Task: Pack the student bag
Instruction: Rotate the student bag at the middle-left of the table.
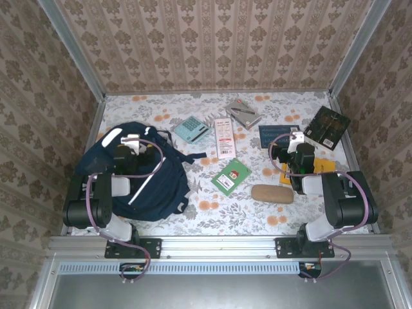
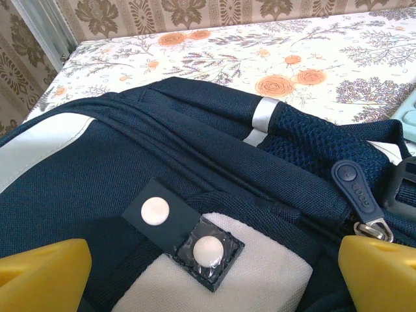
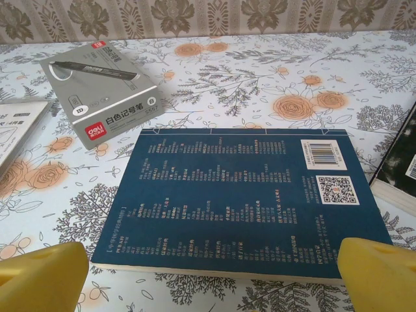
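Observation:
The student bag (image 1: 154, 187) is a navy-blue backpack with a thin white stripe, lying flat at the left of the table. My left gripper (image 1: 131, 143) hovers over its top end, open and empty. In the left wrist view the bag (image 2: 97, 175) shows a white patch (image 2: 273, 273) with two snaps and a zipper pull (image 2: 354, 185); my left gripper (image 2: 211, 283) spans them, yellow fingertips (image 2: 42, 276) wide apart. My right gripper (image 1: 295, 143) stands open over a blue book (image 1: 270, 133). In the right wrist view this gripper (image 3: 211, 283) holds nothing above the blue book (image 3: 240, 195).
Loose on the floral table (image 1: 212, 209) are a teal calculator (image 1: 192, 130), a white booklet (image 1: 224, 137), a grey marker box (image 1: 243, 112), a dark book (image 1: 327, 126), a green booklet (image 1: 231, 176) and a tan case (image 1: 271, 193). Wallpapered walls close in three sides.

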Robot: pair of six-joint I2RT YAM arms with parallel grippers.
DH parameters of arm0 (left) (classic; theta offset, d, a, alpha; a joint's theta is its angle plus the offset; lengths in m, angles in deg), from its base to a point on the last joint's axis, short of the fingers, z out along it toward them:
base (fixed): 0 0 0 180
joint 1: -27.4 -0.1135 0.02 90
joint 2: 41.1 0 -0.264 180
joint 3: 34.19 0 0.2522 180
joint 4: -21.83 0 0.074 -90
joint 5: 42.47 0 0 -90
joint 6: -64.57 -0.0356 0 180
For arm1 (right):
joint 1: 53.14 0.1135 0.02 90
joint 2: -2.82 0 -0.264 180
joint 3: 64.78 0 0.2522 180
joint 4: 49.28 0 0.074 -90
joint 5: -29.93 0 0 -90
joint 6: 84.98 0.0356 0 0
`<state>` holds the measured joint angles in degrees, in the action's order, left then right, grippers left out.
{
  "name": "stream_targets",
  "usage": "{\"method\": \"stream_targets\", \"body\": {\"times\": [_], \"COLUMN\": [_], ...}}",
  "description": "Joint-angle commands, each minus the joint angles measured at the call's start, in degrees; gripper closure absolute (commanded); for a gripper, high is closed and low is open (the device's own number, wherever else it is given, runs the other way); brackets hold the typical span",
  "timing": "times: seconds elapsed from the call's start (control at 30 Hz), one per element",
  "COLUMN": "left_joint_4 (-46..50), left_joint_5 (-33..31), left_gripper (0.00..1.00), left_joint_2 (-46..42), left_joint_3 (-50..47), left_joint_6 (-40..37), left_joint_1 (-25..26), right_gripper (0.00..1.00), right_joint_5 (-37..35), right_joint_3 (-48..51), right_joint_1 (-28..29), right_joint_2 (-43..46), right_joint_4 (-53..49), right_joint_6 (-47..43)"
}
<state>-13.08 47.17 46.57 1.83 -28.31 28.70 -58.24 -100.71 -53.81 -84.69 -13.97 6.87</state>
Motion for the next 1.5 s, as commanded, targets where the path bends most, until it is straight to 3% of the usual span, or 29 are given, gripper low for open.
{"method": "stream_targets", "body": {"times": [0.0, 0.97, 1.2, 1.27, 1.37, 1.47], "left_joint_4": [0.3, 2.4, 36.7, 46.4, 60.6, 72.3], "left_joint_5": [0.7, 2.3, -5.2, -7.1, -9.2, -5.8], "left_gripper": [0.00, 0.00, 0.00, 0.00, 0.00, 0.00], "left_joint_2": [0.4, -0.9, -11.4, -13.5, -15.1, -15.3], "left_joint_3": [1.2, 2.2, 18.1, 23.2, 30.1, 35.1], "left_joint_6": [-0.5, 0.5, 5.6, 10.9, 19.9, 23.3], "left_joint_1": [-0.5, -1.6, -0.6, -0.8, -1.2, -2.3], "right_gripper": [0.00, 0.00, 0.00, 0.00, 0.00, 0.00], "right_joint_5": [0.8, -0.2, -4.7, -5.8, -14.7, -16.2], "right_joint_3": [-1.1, -1.0, -2.4, -5.0, -9.6, -14.5], "right_joint_1": [-0.1, -0.1, -0.1, -0.1, -0.2, -0.2], "right_joint_2": [-0.1, 0.0, 7.3, 12.3, 18.7, 22.7], "right_joint_4": [0.1, 0.0, -8.1, -16.1, -28.1, -38.7], "right_joint_6": [-0.2, 0.2, 1.9, 2.7, 13.0, 18.0]}}
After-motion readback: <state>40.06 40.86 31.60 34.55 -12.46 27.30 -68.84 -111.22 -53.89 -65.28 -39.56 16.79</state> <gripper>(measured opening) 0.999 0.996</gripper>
